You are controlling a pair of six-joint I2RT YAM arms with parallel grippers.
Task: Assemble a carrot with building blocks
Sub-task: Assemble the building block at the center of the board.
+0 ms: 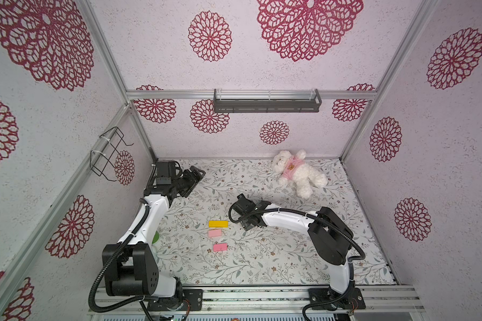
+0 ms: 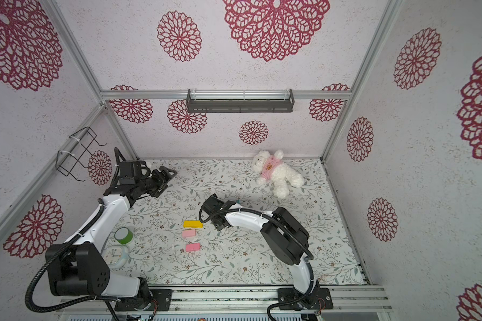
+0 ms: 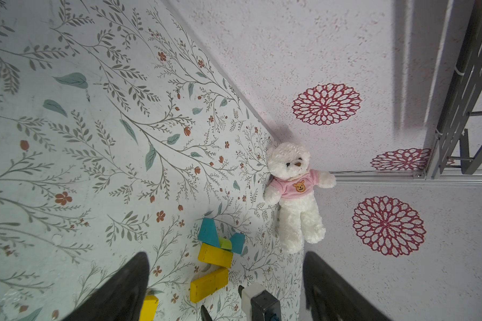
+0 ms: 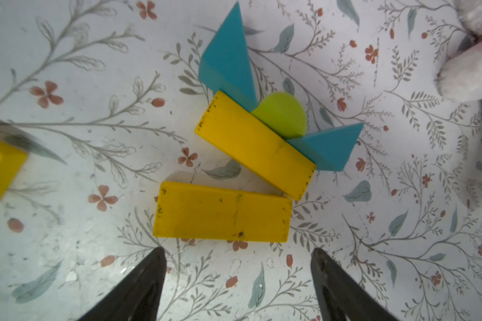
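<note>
Since the right fingers [image 4: 139, 286] hang spread and empty right over the half-built carrot [image 4: 283, 114] mid-desk [image 1: 290, 264], that arm's clearly the nearer one. The closest yellow bar [image 4: 223, 212] sits just ahead of the tips, its long axis running finger to finger. It's skewed from the tilted bar [image 4: 255, 144] above it, nearly meeting it at one end. I'd guess it needs a wrist turn to pinch it the short way. The left fingers [image 3: 123, 286] are apart too, holding nothing, well back.

Yellow bars [image 4: 221, 212], teal triangles [image 4: 228, 55], floral tabletop [image 4: 67, 250]
</note>
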